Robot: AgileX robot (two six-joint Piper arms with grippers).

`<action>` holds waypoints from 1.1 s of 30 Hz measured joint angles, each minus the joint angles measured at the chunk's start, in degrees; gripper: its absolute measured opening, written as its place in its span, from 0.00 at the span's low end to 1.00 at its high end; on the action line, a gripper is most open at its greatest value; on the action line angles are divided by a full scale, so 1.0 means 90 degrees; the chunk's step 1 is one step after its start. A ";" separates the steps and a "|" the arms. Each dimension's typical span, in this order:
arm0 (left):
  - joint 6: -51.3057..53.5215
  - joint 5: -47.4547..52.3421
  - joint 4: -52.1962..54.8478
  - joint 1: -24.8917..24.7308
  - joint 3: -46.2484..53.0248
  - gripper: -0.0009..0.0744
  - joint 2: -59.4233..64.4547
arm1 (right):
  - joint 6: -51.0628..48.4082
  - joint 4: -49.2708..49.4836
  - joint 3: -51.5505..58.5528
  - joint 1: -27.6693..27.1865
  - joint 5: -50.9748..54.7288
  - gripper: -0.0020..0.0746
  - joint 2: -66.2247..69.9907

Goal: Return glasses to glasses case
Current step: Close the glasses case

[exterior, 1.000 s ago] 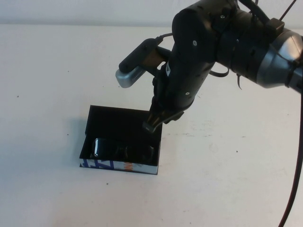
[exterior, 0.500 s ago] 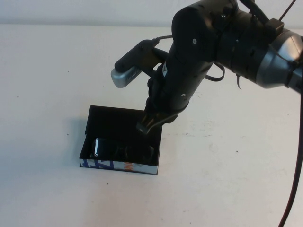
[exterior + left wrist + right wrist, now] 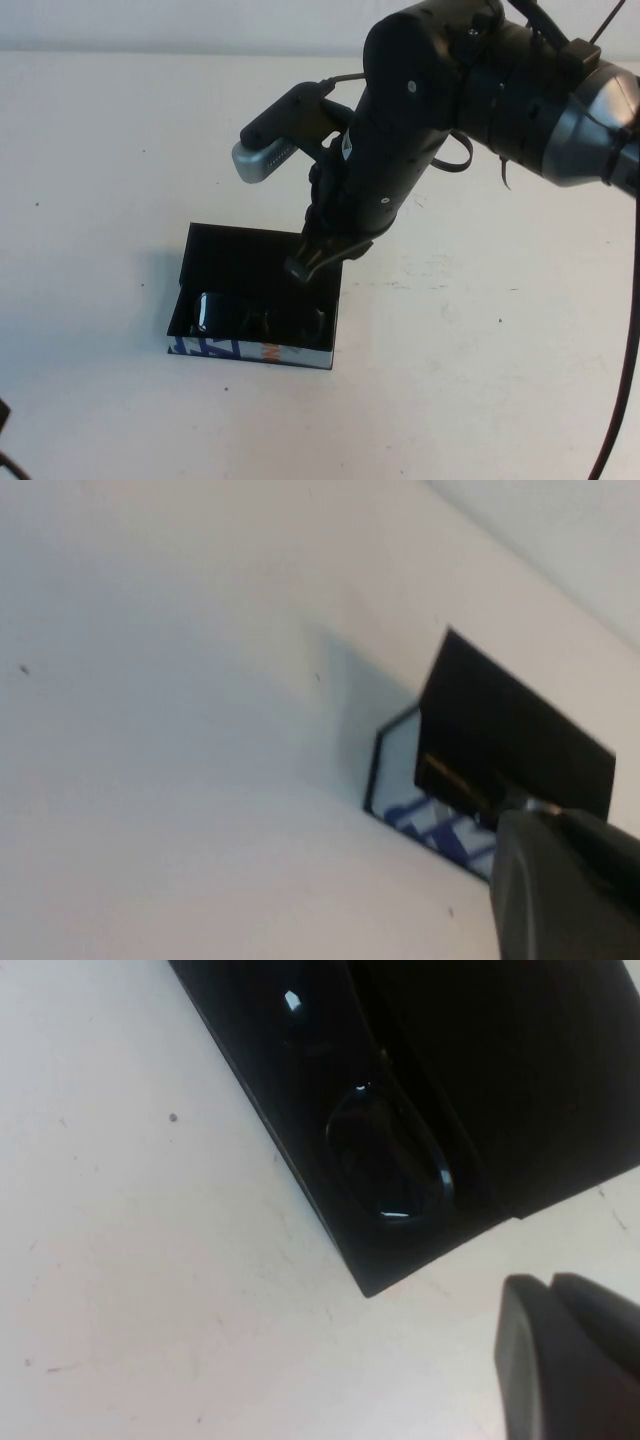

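The glasses case lies open on the white table, its flap lid raised along the far side and a blue, white and orange pattern on its near wall. Inside the box lie the black glasses; a lens shows in the right wrist view. My right gripper is shut on nothing and hangs just over the right part of the lid. In the right wrist view the right gripper sits beside the case. The left gripper is low at the table's near left, looking at the case from the side.
The white table top stretches all round the case, with small dark specks. The right arm's bulky wrist and camera hang above the case's far right corner. A black cable runs down the right edge.
The right gripper has shifted a little to the left over the lid, still shut. A dark bit has come into the near left corner of the high view.
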 joint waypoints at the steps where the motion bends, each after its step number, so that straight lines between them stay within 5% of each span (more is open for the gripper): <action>1: 0.0202 0.0239 -0.0049 -0.0144 -0.0224 0.01 0.0313 | 0.0000 0.0000 0.0000 0.0000 -0.0013 0.01 0.0000; 12: 0.2411 0.2085 -0.0474 -0.0933 -0.2201 0.01 0.3511 | 0.0000 0.0313 0.0000 -0.0503 -0.0103 0.01 0.0000; 22: 0.5353 0.2104 -0.2896 -0.0933 -0.2673 0.01 0.6056 | 0.0000 0.1377 0.0000 -0.1549 -0.0344 0.01 0.0149; 33: 0.7992 0.2093 -0.4941 -0.0933 -0.2892 0.01 0.8522 | -0.0134 0.2249 -0.0783 -0.1825 -0.0239 0.01 0.0980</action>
